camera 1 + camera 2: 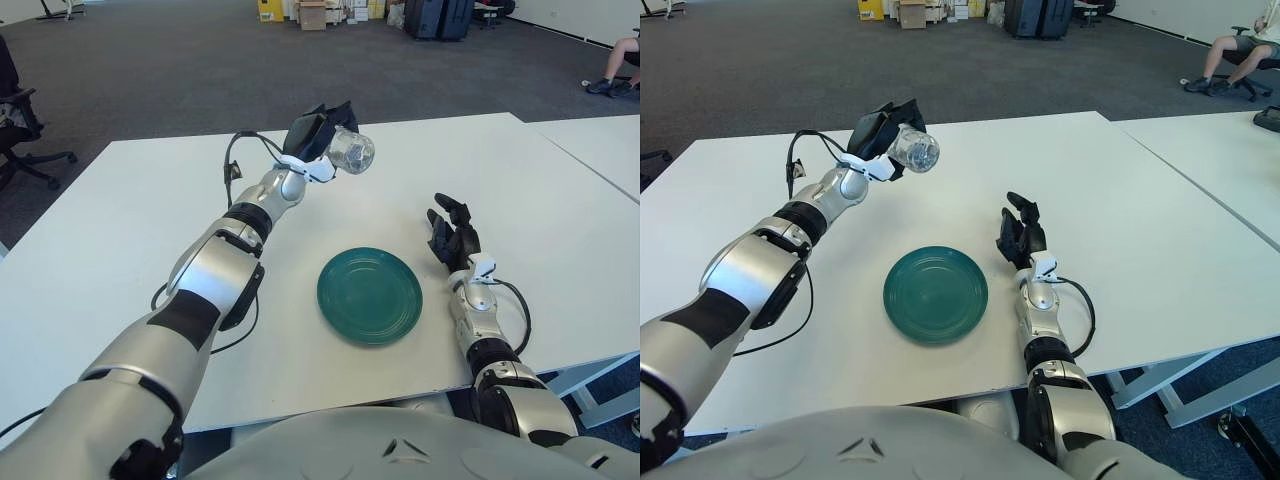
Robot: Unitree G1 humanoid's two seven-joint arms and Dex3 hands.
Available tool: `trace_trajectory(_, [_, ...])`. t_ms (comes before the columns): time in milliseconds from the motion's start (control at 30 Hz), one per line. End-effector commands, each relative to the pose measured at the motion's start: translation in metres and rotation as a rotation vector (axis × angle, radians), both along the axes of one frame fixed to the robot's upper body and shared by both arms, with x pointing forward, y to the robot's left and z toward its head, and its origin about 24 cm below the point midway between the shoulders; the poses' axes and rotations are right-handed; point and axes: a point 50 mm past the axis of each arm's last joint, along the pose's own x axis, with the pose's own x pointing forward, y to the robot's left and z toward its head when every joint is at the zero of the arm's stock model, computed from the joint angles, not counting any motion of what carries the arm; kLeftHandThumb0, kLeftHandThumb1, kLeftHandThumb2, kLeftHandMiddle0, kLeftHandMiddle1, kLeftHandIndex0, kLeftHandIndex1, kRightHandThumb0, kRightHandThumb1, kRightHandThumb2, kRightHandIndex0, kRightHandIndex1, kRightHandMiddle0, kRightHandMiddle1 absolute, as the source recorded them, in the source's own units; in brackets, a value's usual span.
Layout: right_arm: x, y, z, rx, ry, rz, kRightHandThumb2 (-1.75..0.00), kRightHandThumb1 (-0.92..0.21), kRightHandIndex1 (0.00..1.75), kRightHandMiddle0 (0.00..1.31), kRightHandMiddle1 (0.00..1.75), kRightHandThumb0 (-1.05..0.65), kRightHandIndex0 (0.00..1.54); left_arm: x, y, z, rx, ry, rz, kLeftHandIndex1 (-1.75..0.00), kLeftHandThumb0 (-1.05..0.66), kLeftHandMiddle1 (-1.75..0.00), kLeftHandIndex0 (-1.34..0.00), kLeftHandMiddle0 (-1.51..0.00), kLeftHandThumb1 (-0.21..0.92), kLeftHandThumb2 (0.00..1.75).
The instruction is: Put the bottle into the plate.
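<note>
A clear plastic bottle [352,151] lies sideways in my left hand [322,135], whose dark fingers are shut on it. The hand holds it raised above the white table [120,230], behind and to the left of the plate. The green plate [370,295] sits flat on the table in front of me, with nothing on it. My right hand [452,236] shows to the right of the plate, fingers spread and holding nothing.
A second white table [600,150] adjoins on the right. A black office chair [20,120] stands off the far left corner. Boxes and dark cases [440,18] line the back of the carpeted room, and a seated person's legs [618,70] show at the far right.
</note>
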Motion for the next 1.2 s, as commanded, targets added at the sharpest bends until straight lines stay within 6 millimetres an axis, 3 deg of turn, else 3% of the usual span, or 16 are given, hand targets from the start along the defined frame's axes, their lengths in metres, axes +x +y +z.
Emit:
trace_trajectory(0, [-0.019,0.004,-0.025,0.034,0.119,-0.028,-0.72,-0.92,0.02,0.00,0.82,-0.64,0.41,0.000,-0.004,0.023,-0.028,-0.107,-0.063,-1.75,0.49,-1.75,-0.86,-0.66,0.24,1.40])
trace_trajectory(567, [-0.015,0.008,-0.023,0.033,0.114,-0.038,-0.70,-0.92,0.01,0.00,0.83,-0.66,0.41,-0.036,-0.022,0.009,-0.052,-0.149,-0.421,-1.75,0.50,-1.75,-0.90,-0.68,0.23,1.42])
trace_trajectory(1167, [-0.020,0.012,-0.021,0.022,0.085,-0.038,-0.72,-0.92,0.01,0.00,0.74,-0.65,0.36,-0.080,-0.016,-0.026,0.189,-0.189,-0.710,-1.75,0.50,-1.75,-0.89,-0.68,0.22,1.43])
